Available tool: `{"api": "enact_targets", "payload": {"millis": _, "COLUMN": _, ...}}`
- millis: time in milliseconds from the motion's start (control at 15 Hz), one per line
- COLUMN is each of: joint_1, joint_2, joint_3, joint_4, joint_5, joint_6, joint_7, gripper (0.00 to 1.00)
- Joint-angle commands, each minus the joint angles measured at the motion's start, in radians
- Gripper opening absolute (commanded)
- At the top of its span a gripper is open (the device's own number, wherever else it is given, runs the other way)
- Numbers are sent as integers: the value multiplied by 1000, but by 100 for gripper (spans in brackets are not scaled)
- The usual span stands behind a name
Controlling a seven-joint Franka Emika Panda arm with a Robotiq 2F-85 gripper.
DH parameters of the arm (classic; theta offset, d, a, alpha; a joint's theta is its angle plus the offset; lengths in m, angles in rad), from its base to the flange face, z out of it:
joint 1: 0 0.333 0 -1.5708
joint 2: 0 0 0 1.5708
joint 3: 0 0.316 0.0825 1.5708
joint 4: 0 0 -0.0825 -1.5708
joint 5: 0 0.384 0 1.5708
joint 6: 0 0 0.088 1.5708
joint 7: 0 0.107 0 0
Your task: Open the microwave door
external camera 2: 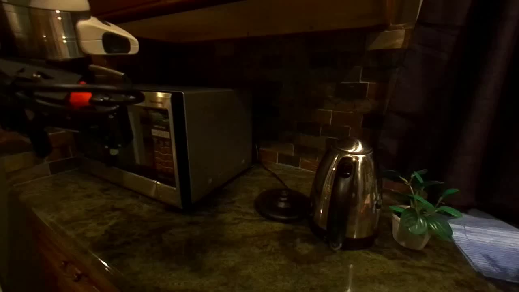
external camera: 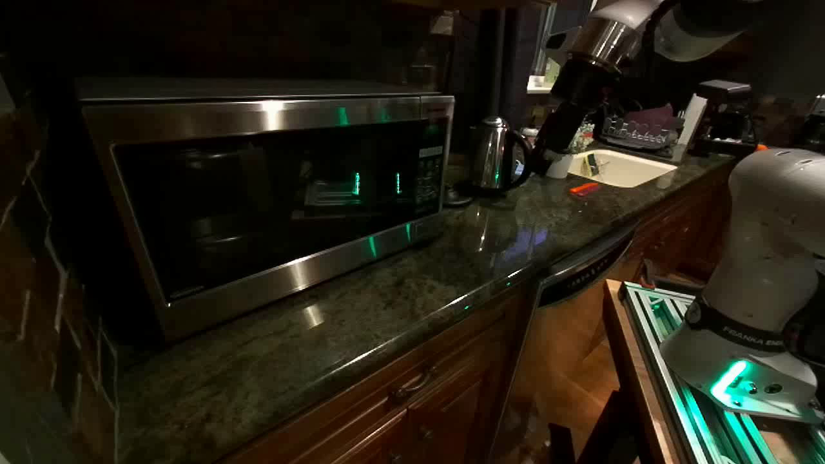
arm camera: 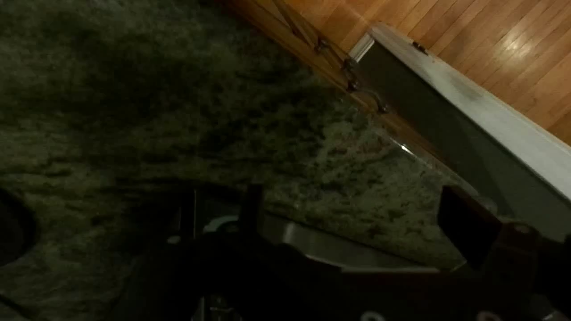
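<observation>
Between the shut microwave door [external camera: 267, 206] and the counter edge [external camera: 370, 356], a strip of countertop [external camera: 374, 299] stretches beneath fingers [arm camera: 467, 225] parted wide.

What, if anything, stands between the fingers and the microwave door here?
Nothing visible does. In an exterior view the microwave door shows unobstructed, with the open fingers apart from it. The steel kettle stands off to one side, not between them.

through my cameras i count one microwave [external camera 2: 202, 146], one microwave door [external camera: 258, 200], one kettle [external camera 2: 354, 198], one kettle base [external camera 2: 283, 206], one potted plant [external camera 2: 417, 225], one sink [external camera: 644, 171], two gripper fingers [arm camera: 468, 227].
</observation>
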Motion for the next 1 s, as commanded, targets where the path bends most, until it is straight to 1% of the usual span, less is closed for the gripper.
{"api": "enact_targets", "payload": {"millis": 0, "joint_1": -7, "joint_2": 3, "joint_3": 6, "joint_4": -14, "joint_5": 6, "joint_6": -9, "joint_7": -5, "gripper": 100}}
{"api": "enact_targets", "payload": {"millis": 133, "joint_1": -7, "joint_2": 14, "joint_3": 7, "joint_4": -43, "joint_5": 6, "joint_6": -9, "joint_7": -5, "gripper": 100}}
{"api": "enact_targets", "payload": {"millis": 600, "joint_1": -7, "joint_2": 21, "joint_3": 7, "joint_4": -42, "joint_5": 7, "joint_6": -9, "joint_7": -5, "gripper": 100}}
{"api": "enact_targets", "payload": {"millis": 667, "joint_1": -4, "joint_2": 34, "joint_3": 15, "joint_4": -35, "joint_5": 24, "joint_6": 8, "joint_7": 23, "gripper": 100}}
{"api": "enact_targets", "payload": {"millis": 733, "joint_1": -13, "joint_2": 64, "joint_3": 71, "joint_4": -31, "joint_5": 40, "joint_6": 54, "joint_7": 123, "gripper": 100}}
{"api": "enact_targets", "payload": {"millis": 800, "joint_1": -25, "joint_2": 81, "joint_3": 111, "joint_4": -26, "joint_5": 45, "joint_6": 88, "joint_7": 201, "gripper": 100}}
{"api": "enact_targets", "payload": {"millis": 933, "joint_1": -23, "joint_2": 133, "joint_3": 204, "joint_4": -13, "joint_5": 60, "joint_6": 164, "joint_7": 362, "gripper": 100}}
